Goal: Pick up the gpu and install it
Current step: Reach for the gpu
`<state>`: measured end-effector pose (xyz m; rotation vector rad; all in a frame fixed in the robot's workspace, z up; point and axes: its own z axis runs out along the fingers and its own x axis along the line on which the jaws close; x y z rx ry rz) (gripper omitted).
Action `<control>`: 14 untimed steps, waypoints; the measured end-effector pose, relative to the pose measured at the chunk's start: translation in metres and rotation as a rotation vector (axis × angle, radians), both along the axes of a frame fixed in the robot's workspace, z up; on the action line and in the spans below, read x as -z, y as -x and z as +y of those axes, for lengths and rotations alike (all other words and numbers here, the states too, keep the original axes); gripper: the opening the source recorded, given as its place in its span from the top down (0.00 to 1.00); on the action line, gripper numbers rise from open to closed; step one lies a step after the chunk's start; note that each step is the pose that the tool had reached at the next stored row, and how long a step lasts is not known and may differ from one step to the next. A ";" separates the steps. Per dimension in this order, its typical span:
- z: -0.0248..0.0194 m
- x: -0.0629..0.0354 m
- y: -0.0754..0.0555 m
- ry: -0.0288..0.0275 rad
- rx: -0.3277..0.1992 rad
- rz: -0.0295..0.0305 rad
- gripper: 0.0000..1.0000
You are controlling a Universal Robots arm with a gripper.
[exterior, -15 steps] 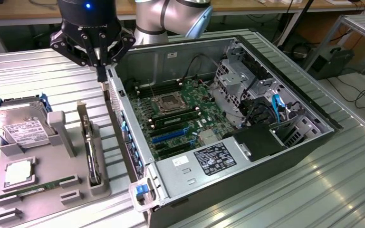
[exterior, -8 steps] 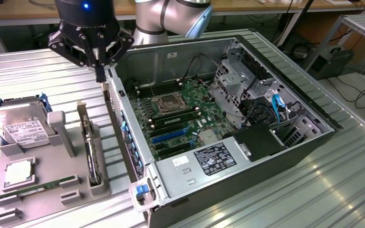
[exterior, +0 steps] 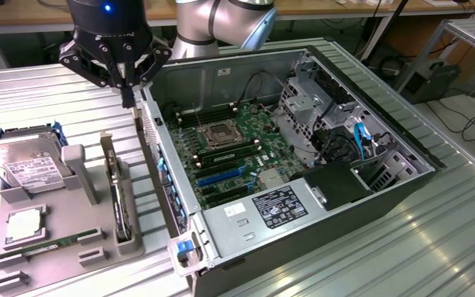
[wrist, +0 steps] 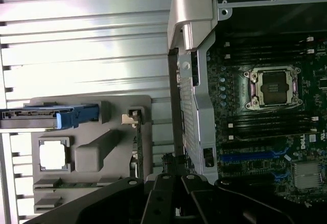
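Note:
The gpu point(exterior: 119, 201) stands on edge in a slot of the grey parts holder point(exterior: 72, 204), its silver bracket point(exterior: 106, 154) at the far end. In the wrist view the gpu point(wrist: 138, 147) is a thin dark edge with its bracket end point(wrist: 134, 116) beside the case wall. My gripper point(exterior: 126, 99) hangs above the table by the case's back corner, beyond the bracket end of the card and clear of it. Its fingers meet, shut on nothing. Its linkages and tips point(wrist: 171, 162) show in the wrist view.
The open computer case point(exterior: 177, 204) lies on its side at the exterior view's right of the holder, with the motherboard's blue slots point(exterior: 221, 176) and processor socket point(wrist: 271, 86) exposed. The holder also carries a hard drive in a blue frame point(exterior: 23, 164), a processor point(exterior: 25, 224) and a green RAM stick point(exterior: 47, 244).

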<state>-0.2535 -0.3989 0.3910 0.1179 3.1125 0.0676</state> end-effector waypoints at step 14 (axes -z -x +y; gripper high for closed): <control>-0.0015 0.0002 0.001 -0.0001 0.000 -0.0001 0.89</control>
